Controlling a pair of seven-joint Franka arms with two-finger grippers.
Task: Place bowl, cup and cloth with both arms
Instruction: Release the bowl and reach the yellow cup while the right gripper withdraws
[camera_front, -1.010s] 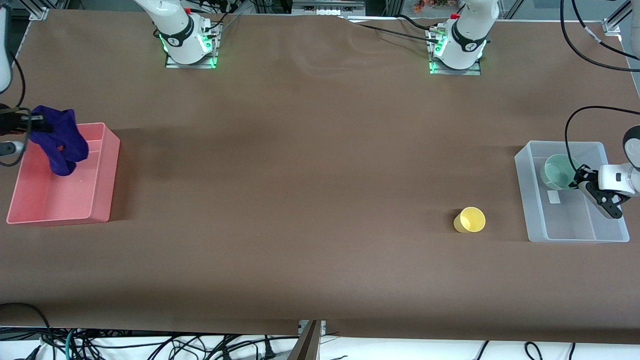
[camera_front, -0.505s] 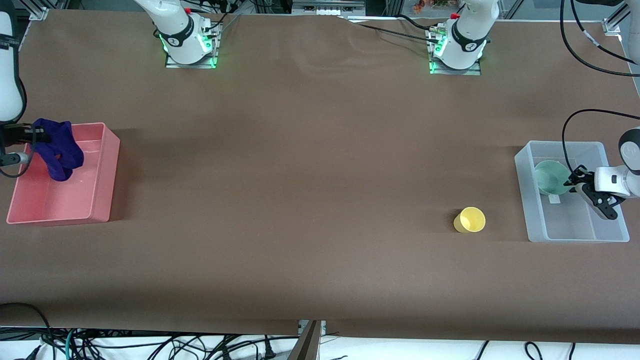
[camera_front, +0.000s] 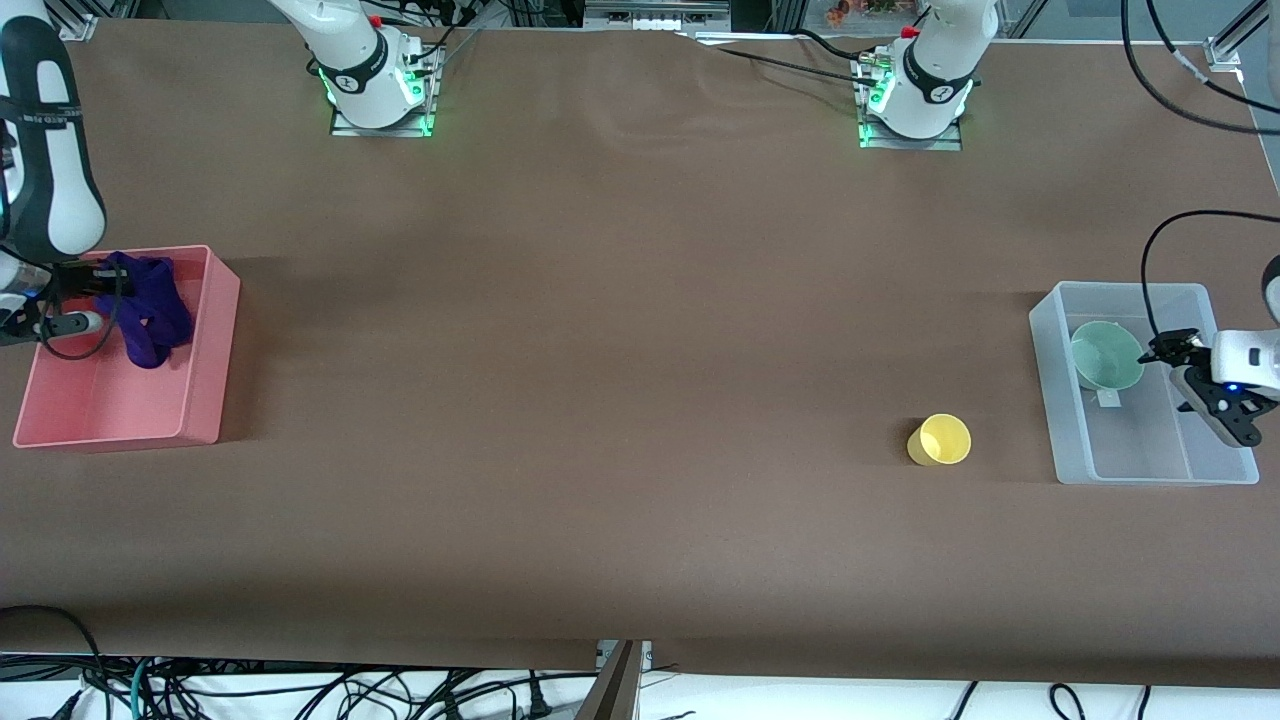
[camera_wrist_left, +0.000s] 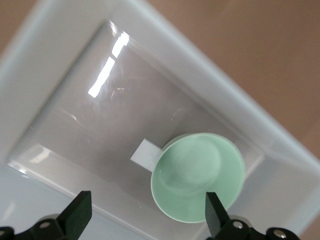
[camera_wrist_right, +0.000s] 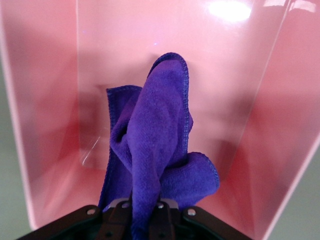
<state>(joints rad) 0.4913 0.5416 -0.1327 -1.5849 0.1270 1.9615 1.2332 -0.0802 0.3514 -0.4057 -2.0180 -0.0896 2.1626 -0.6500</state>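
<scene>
So the bowl (camera_front: 1106, 356) sits in the clear bin (camera_front: 1140, 297) at the bench's left-arm edge, left gripper (camera_front: 1172, 350) jaws open above it; the right gripper (camera_front: 100, 290) holds the cloth (camera_front: 150, 308) clamped over the pink bin (camera_front: 215, 340); the cup (camera_front: 940, 440) waits.

A robotics lab, not a home; two white arm bases (camera_front: 375, 75) are bolted to metal plates along the table's top edge, green status lights glowing; the table (camera_front: 620, 330) wears plain brown sheeting; aluminium framing (camera_front: 80, 20) stands at the corners; black cables (camera_front: 330, 690) tangle on the floor nearest the camera.
</scene>
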